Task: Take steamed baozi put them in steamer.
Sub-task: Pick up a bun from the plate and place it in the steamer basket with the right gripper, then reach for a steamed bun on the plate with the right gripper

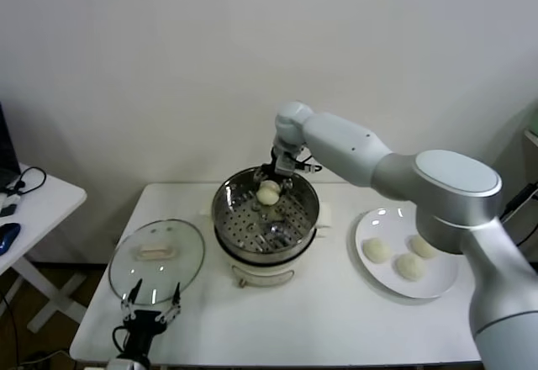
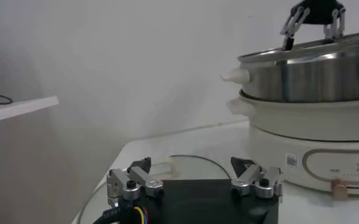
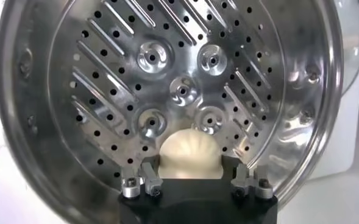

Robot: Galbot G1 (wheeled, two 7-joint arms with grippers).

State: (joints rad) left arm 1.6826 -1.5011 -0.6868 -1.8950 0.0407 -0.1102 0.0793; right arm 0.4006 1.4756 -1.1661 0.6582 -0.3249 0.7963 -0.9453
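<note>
- left gripper [image 1: 151,309] parked at the table's [image 1: 336,319] near-left corner, jaws spread, nothing in them; glass lid [image 1: 157,259] just beyond it
- steamer [image 1: 266,219] at centre; right gripper [image 1: 271,182] over its 12 o'clock rim, jaws opening, one baozi [image 1: 268,192] just released
- to do well: lift away from the baozi on the perforated floor, clear of the wall, without dragging it
- plate [image 1: 445,282] at 3 o'clock: three baozi [image 1: 376,250]; four in all
</note>
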